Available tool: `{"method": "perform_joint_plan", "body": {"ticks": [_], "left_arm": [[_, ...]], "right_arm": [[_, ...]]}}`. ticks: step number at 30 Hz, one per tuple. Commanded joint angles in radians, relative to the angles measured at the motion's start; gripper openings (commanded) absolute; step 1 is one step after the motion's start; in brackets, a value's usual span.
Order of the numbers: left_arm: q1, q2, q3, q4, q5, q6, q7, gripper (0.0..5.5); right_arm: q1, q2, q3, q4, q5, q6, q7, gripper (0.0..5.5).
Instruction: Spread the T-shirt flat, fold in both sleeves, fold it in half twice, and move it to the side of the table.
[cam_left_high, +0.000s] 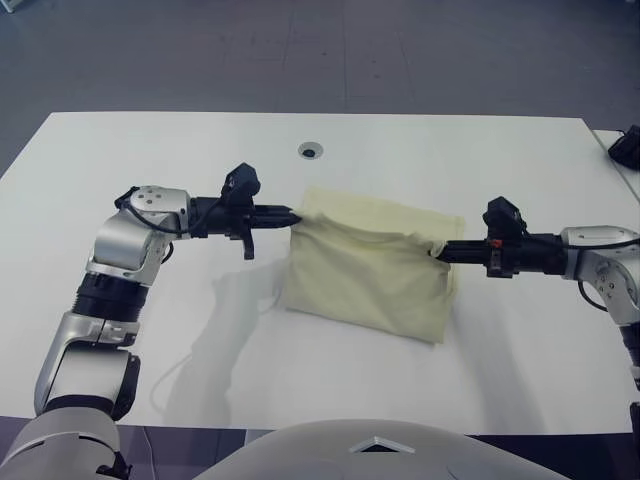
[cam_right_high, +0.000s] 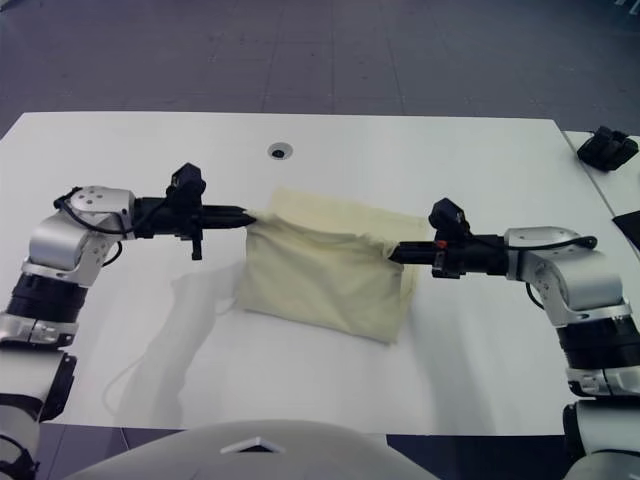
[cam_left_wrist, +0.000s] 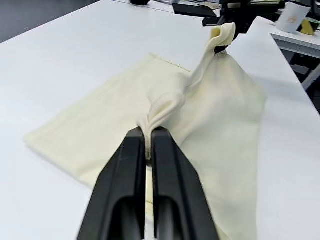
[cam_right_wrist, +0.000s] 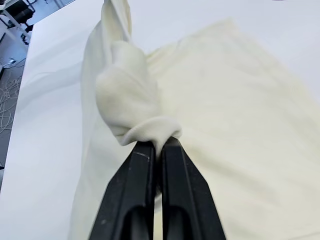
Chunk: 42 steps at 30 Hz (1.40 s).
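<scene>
A pale yellow T-shirt (cam_left_high: 365, 275) hangs folded between my two grippers over the middle of the white table (cam_left_high: 150, 150), its far part resting on the tabletop. My left gripper (cam_left_high: 293, 215) is shut on the shirt's left corner; the pinched cloth bunches at its tips (cam_left_wrist: 148, 145). My right gripper (cam_left_high: 438, 254) is shut on the right corner, where the fabric wads up over the fingers (cam_right_wrist: 156, 145). The lifted edge sags a little between the two grippers, and the front layer drapes down to the table.
A round cable hole (cam_left_high: 311, 151) sits in the table behind the shirt. A dark object (cam_right_high: 605, 148) lies on another surface at the far right. Bare tabletop lies on both sides of the shirt and in front of it.
</scene>
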Motion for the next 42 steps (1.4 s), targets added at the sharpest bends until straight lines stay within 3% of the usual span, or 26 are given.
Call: {"method": "perform_joint_plan", "body": {"ticks": [1,8,16,28,40,42], "left_arm": [[-0.108,-0.08,0.014,0.146,0.071,-0.074,0.06,0.0],[-0.26,-0.221,0.03,0.436,0.139,-0.166,0.102,0.0],[-0.398,-0.291,0.103,0.593,0.156,-0.208,0.115,0.0],[-0.459,-0.458,0.105,0.987,0.32,-0.415,0.336,0.0],[-0.493,-0.503,0.159,1.075,0.386,-0.462,0.476,0.0],[-0.498,-0.504,0.166,1.074,0.394,-0.467,0.491,0.4]], "right_arm": [[-0.08,0.042,0.002,0.088,-0.048,-0.018,0.008,0.01],[-0.161,0.102,-0.015,0.239,-0.115,-0.042,-0.002,0.01],[-0.198,0.12,-0.081,0.303,-0.115,-0.038,0.005,0.01],[-0.257,0.245,-0.034,0.588,-0.291,-0.14,-0.125,0.01],[-0.33,0.291,-0.078,0.823,-0.361,-0.24,-0.146,0.01],[-0.339,0.305,-0.103,0.827,-0.356,-0.254,-0.188,0.4]]}}
